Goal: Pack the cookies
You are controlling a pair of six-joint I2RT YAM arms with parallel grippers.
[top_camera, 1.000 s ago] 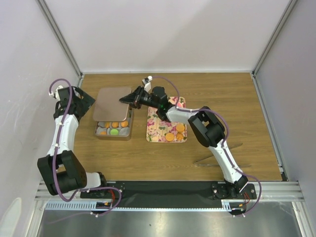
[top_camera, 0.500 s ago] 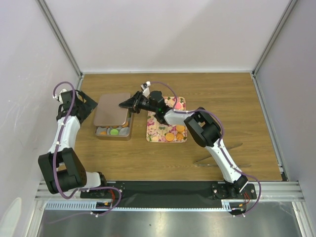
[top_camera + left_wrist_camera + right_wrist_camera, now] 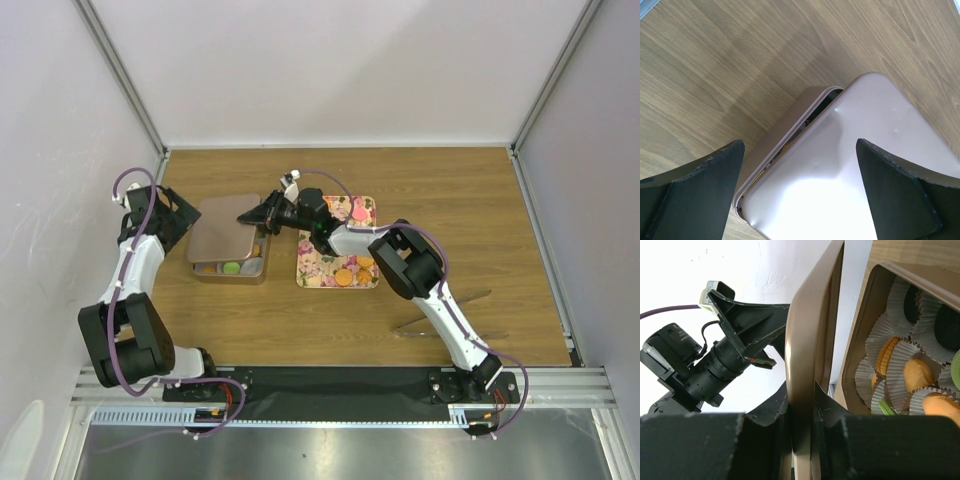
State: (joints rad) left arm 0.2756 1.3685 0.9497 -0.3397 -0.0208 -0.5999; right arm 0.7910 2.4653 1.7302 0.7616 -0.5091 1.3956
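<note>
Wooden tabletop (image 3: 450, 200): we are seeing the right gripper (image 3: 802, 407) clamping the lid (image 3: 222, 228) over the tin (image 3: 256, 270), cookies (image 3: 232, 267) lying inside and on the floral tray (image 3: 312, 270), left gripper (image 3: 183, 217) gaping at left.

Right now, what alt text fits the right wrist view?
The right gripper clamps the edge of a tan lid, seen edge-on, with an open tin to its right. Orange, black and green cookies sit inside in white paper cups.
</note>
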